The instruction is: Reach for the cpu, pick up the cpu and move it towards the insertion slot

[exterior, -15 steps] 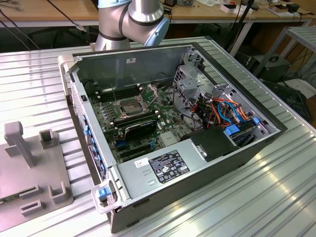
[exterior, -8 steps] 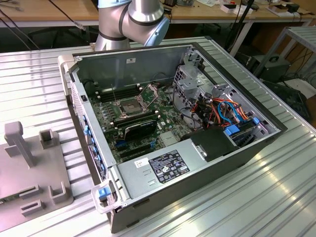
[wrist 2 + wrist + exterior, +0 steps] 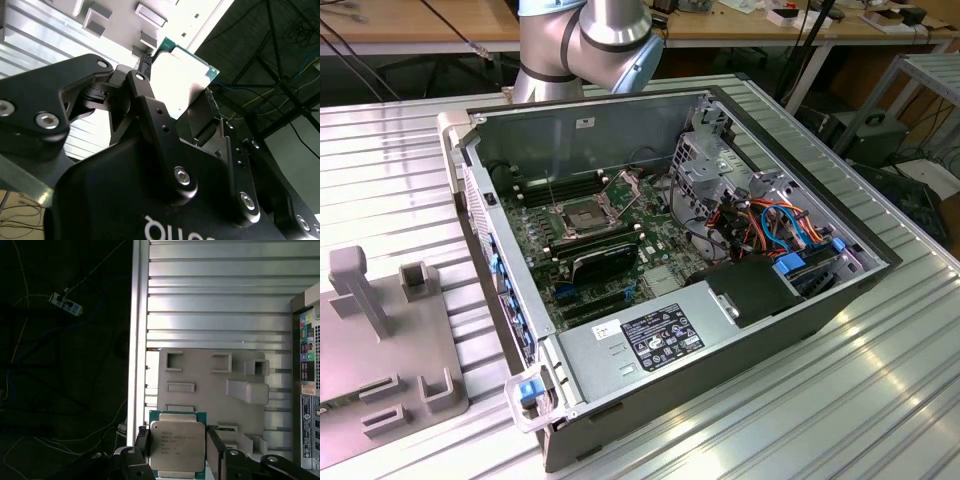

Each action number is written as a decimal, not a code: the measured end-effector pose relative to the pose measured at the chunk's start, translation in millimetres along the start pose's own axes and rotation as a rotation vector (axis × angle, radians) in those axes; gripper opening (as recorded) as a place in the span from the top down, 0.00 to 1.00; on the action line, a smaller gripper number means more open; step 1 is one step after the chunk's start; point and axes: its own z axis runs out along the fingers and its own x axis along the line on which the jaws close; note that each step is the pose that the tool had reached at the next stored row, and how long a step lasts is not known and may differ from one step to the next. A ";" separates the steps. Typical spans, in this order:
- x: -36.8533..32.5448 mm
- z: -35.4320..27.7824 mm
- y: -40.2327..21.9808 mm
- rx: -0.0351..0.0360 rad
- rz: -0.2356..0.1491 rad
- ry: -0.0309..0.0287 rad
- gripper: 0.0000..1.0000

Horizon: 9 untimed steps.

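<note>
The cpu [image 3: 177,445] is a flat square chip with a silvery face and a green rim. It sits between the two dark fingers of my gripper [image 3: 178,452], which is shut on its edges. The chip hangs above the grey holder plate [image 3: 215,385] on the ribbed metal table. In the second wrist view the cpu [image 3: 187,75] shows edge-on, bright, between the black fingers [image 3: 145,90]. The insertion slot [image 3: 578,216] is a square socket with a metal frame and a dark centre, on the green board inside the open computer case, in the exterior view.
The open computer case [image 3: 790,330] stands mid-table with a black card [image 3: 605,262], a drive cage [image 3: 705,170] and coloured cables [image 3: 770,225] inside. The grey holder plate [image 3: 380,340] lies at the exterior view's left. The case wall [image 3: 307,390] borders the plate.
</note>
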 end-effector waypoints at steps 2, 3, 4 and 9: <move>0.0 0.0 0.0 -0.0001 0.000 0.0000 0.46; -0.5 -0.2 0.0 0.0001 0.000 0.0002 0.46; -1.4 -0.3 -0.1 0.0001 0.000 0.0002 0.46; -9.9 -0.6 -0.2 0.0000 0.000 0.0001 0.46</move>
